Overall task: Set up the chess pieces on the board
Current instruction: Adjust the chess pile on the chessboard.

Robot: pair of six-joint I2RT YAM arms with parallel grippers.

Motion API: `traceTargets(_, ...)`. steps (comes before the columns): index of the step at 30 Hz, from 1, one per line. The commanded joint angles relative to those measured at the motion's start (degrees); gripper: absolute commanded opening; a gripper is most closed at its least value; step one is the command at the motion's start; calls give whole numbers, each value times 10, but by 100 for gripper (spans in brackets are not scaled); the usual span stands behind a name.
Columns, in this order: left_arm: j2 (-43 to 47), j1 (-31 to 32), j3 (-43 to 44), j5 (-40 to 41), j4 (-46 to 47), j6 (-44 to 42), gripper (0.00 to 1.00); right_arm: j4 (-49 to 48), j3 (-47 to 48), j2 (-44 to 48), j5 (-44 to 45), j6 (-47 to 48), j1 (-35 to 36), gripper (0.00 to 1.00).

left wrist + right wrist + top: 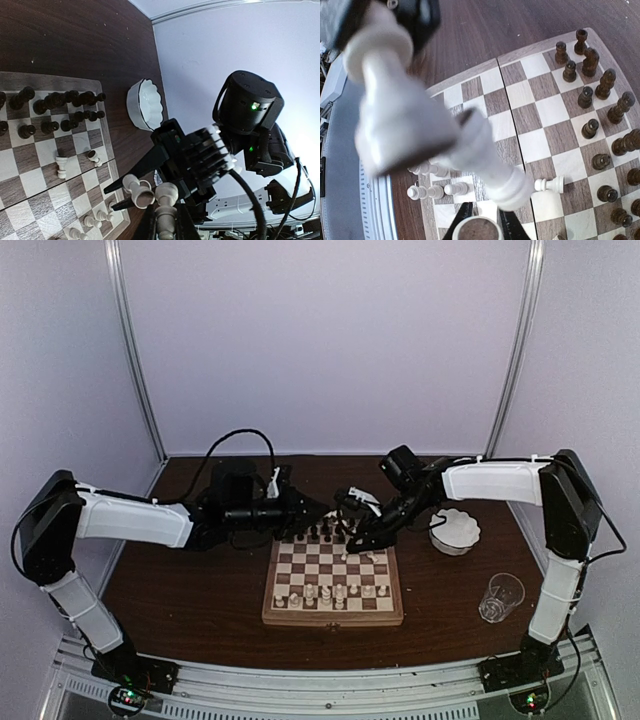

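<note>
The board (333, 618) lies in the middle of the table, with dark chess pieces (320, 532) along its far rows and white ones (330, 592) near the front. Both grippers meet above the middle of the board's far edge. My left gripper (167, 225) is shut on a tall cream-white piece (167, 197). Right beside it, my right gripper (112, 197) is shut on another white piece (137, 192), whose brown felt base (476, 231) shows between the fingers (507, 222). The left-held piece is a large blur across the right wrist view. Two white pieces (61, 165) lie tipped over on the squares.
A white scalloped bowl (455, 530) stands right of the board's far corner. A clear drinking glass (500, 597) stands at the front right. A white pawn (550, 185) lies on its side mid-board. White walls close in the back and sides.
</note>
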State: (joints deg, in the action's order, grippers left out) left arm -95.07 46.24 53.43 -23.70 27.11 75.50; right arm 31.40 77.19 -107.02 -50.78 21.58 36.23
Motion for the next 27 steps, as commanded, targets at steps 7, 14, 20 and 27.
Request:
traceTargets(7,61,-12,-2,34,-170,-122,3,85,13,-19,71,69,-1,13)
traceTargets(14,45,-13,-12,41,-167,-136,3,140,62,-68,111,87,14,15)
traceTargets(20,43,-14,20,39,-230,-178,3,140,59,-70,133,92,22,27)
traceTargets(27,43,-13,113,43,-420,-292,3,153,64,-54,142,92,21,38)
